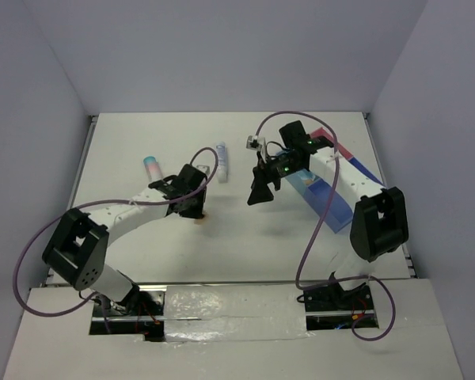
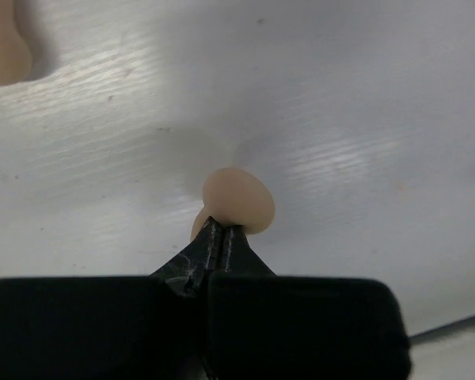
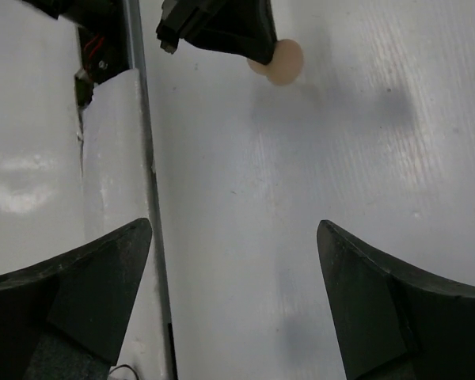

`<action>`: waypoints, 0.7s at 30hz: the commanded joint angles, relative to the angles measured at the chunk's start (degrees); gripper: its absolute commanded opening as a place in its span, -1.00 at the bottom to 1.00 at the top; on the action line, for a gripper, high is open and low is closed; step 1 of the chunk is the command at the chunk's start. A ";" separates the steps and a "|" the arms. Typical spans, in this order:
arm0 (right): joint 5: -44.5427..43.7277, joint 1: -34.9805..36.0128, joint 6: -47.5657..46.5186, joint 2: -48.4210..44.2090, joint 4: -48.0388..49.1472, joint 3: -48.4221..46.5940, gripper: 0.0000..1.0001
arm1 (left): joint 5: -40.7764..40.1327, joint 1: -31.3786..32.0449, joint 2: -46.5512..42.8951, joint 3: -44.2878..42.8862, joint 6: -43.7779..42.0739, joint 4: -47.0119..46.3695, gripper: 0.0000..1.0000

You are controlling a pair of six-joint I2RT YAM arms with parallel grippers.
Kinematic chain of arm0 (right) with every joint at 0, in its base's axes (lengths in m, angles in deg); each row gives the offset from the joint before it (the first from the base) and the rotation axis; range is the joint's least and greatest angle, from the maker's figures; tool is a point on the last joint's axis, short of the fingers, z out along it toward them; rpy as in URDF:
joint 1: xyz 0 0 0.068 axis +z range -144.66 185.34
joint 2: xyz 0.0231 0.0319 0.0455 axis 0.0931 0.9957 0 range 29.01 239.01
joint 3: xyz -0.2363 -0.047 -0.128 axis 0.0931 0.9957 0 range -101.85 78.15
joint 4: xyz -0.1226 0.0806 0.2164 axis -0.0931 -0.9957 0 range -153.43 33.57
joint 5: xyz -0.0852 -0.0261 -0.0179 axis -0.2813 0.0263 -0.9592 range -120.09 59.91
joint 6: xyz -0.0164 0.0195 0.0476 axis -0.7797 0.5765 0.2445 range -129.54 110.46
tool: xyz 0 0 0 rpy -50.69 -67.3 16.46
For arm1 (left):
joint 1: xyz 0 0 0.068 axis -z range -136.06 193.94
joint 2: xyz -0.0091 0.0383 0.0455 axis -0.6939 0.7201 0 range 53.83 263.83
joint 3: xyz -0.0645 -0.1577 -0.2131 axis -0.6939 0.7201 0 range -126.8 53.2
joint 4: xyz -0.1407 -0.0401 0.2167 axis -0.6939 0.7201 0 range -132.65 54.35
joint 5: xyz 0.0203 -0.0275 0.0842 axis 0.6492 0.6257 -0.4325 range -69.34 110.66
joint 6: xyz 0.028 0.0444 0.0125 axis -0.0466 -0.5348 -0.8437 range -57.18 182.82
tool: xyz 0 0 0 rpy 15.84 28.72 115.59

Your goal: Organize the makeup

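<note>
Top external view: left end effector (image 1: pixel 193 207) is down on the desk (image 1: pixel 127 142), left of ctr, approx halfway btwn near & far edges. Peach sponge (image 1: pixel 199 219) peeks out at its tip, on the near side. Left wrist view: fingers (image 2: pixel 198 257) are clenched tight, tips together, pinching one end of that sponge. Its rounded end bulges out past the tips, and a bit of peach also shows to the left of them. Shadow sits right under it; can't tell if it's lifted off the desk at all. Second sponge (image 2: pixel 1 39) is in the top-left corner of that view, cut off by the frame, well apart from the pinched one.

Right end effector (image 1: pixel 260 191) hangs over desk ctr, to the right of the left one, touching nothing. Right wrist view: its fingers (image 3: pixel 95 277) are spread wide, released, w/ bare desk btwn them.

White tube w/ blue print (image 1: pixel 221 161) lies toward the far edge, just left of ctr, lengthwise near-to-far. Pink-white tube w/ teal cap (image 1: pixel 152 168) is further left, at similar depth, apart from the white one.

Blue & pink tray (image 1: pixel 330 207) runs along the right edge at a slant, right arm partly over it. Contents can't be made out.
</note>
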 commanded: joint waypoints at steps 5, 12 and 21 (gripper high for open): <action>3.76 4.23 -13.85 -4.96 3.76 3.05 0.99 | 18.51 -0.41 -7.57 -2.39 2.47 -10.59 -1.00; 0.68 8.09 -15.61 -4.52 5.69 2.25 0.99 | 30.66 -0.67 -7.66 0.43 6.07 -22.02 -1.00; -3.01 12.58 -12.54 -2.85 8.50 1.46 0.66 | 33.49 -0.67 -8.01 1.22 7.39 -26.69 -1.00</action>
